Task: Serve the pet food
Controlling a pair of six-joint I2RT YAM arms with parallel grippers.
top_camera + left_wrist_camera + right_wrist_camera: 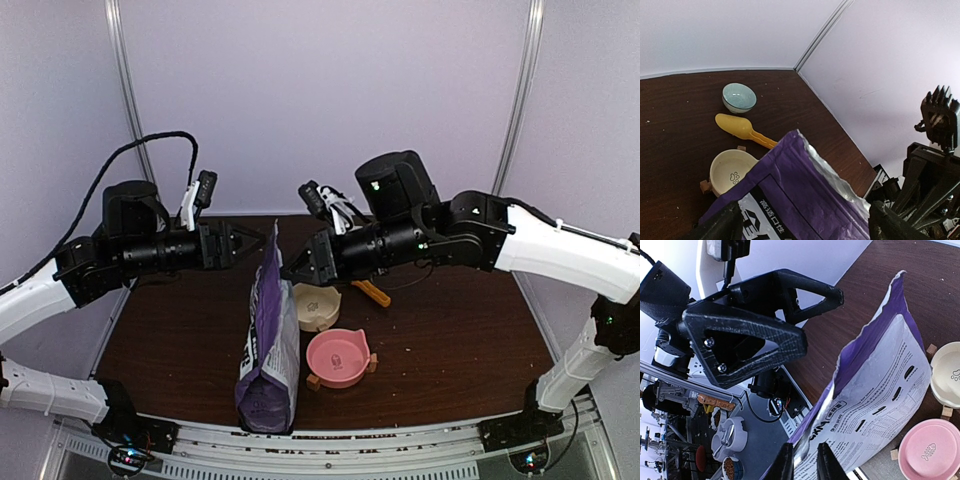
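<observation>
The purple-and-white bag point(268, 340) stands upright at the table's front edge, left of centre, its top torn open. No pet food shows on the table; the inside of the bag is hidden. My right gripper point(291, 270) is at the bag's top corner. In the right wrist view it point(805, 465) is still closing, slightly open, at the bag's silver-lined top edge point(812, 437). My left gripper point(260, 243) is open on the other side of the bag's top. In the left wrist view its fingers point(720, 225) stand wide apart either side of the bag point(800, 195), not touching it.
A cream bowl point(316, 305) and a pink bowl point(338, 357) on wooden stands sit right of the bag. A yellow scoop point(372, 292) lies behind them. A small teal bowl point(738, 97) sits beyond the scoop point(740, 127). Walls enclose the back and sides.
</observation>
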